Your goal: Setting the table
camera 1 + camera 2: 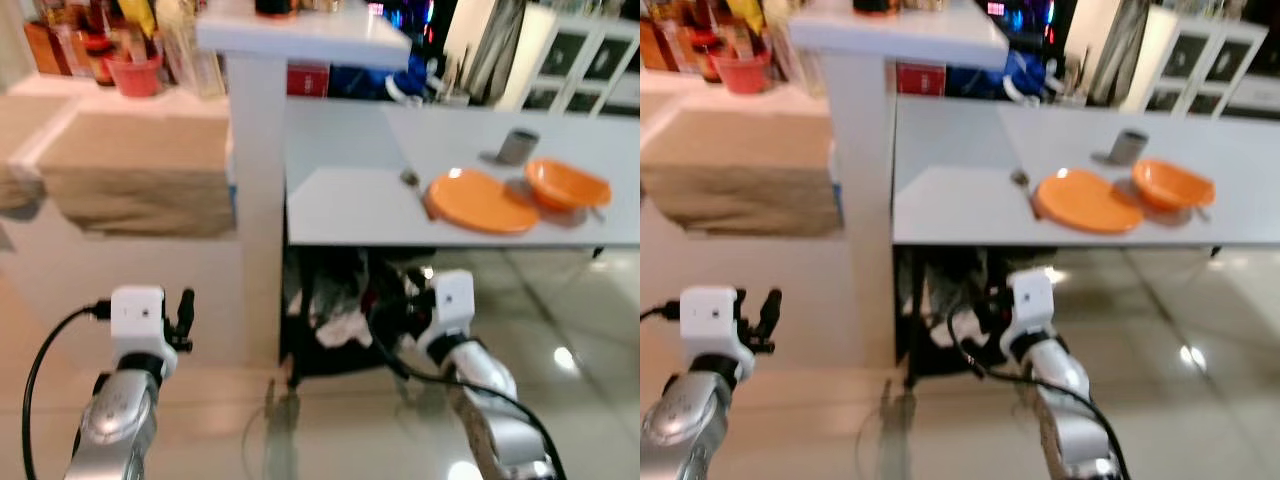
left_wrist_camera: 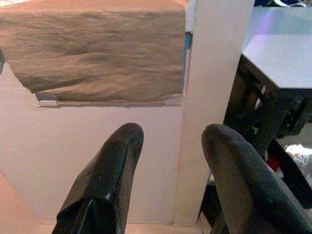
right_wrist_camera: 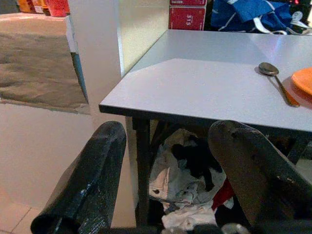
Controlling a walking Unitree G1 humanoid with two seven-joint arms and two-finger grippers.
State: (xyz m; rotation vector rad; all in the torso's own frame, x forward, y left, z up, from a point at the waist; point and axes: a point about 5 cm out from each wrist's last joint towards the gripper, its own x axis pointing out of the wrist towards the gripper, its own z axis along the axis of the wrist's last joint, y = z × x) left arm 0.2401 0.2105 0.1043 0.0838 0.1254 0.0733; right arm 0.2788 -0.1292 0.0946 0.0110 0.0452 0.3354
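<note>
On the grey table [image 1: 340, 205] lie an orange plate [image 1: 483, 202], an orange bowl [image 1: 566, 184] to its right, a grey cup [image 1: 517, 146] behind them and a spoon [image 1: 412, 181] left of the plate. The spoon [image 3: 277, 80] and the plate's edge [image 3: 303, 80] also appear in the right wrist view. Both arms are held low, short of the table. My left gripper [image 2: 170, 134] is open and empty, facing the white pillar. My right gripper [image 3: 168, 129] is open and empty, below the table's near corner.
A white pillar [image 1: 255, 180] stands at the table's left end, beside a counter draped in brown cloth [image 1: 140, 170] with a red pot [image 1: 135, 75] and bottles. Clothes [image 1: 335, 310] are piled under the table. White cabinets [image 1: 580, 55] stand back right. The floor is glossy tile.
</note>
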